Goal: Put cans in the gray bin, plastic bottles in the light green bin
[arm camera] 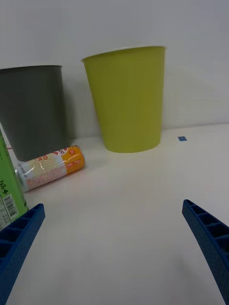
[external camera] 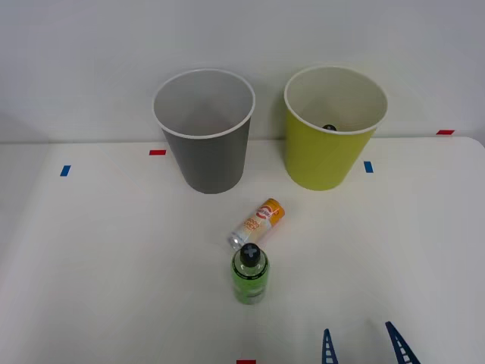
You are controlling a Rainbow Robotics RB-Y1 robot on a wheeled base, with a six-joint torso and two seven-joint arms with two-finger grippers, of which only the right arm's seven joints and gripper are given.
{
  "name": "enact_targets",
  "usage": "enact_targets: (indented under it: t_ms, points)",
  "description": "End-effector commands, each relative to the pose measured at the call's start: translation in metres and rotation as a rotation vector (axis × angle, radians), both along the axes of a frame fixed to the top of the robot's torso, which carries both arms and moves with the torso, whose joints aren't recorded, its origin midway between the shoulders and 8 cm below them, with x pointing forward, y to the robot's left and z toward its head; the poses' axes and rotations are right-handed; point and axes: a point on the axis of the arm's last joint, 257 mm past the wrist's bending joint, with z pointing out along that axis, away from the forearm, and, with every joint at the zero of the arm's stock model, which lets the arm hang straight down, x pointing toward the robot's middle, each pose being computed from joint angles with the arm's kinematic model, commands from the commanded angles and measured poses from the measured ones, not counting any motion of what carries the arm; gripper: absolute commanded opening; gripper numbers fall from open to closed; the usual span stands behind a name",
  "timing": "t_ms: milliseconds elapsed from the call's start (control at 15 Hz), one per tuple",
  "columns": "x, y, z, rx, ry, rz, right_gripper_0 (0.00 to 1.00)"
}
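Right gripper (external camera: 364, 346) spread wide, grasping nothing, low right of frame.
Green bottle (external camera: 249, 274) upright at centre, can (external camera: 258, 222) lying just behind.

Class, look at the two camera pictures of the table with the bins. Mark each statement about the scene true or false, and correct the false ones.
1. The can lies on its side. True.
2. The green bottle lies flat on the table. False: it stands upright, its black cap on top.
3. The gray bin stands to the left of the light green bin in the front view. True.
4. The right tool grips the can. False: it is open and holds nothing.
5. The can is inside the gray bin. False: it lies on the table in front of the bins.
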Motion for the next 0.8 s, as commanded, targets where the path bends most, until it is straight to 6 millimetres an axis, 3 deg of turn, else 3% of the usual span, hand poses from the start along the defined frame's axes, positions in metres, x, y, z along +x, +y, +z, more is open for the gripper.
enact_targets:
  t_ms: [67, 333, 600, 800]
  points:
    - [0.012, 0.016, 0.008, -0.051, -0.035, 0.080, 1.00]
    - [0.019, 0.037, 0.011, -0.058, -0.053, 0.224, 1.00]
    - [0.017, 0.084, 0.022, -0.059, -0.100, 0.388, 1.00]
    - [0.031, 0.107, 0.033, -0.007, -0.118, 0.444, 1.00]
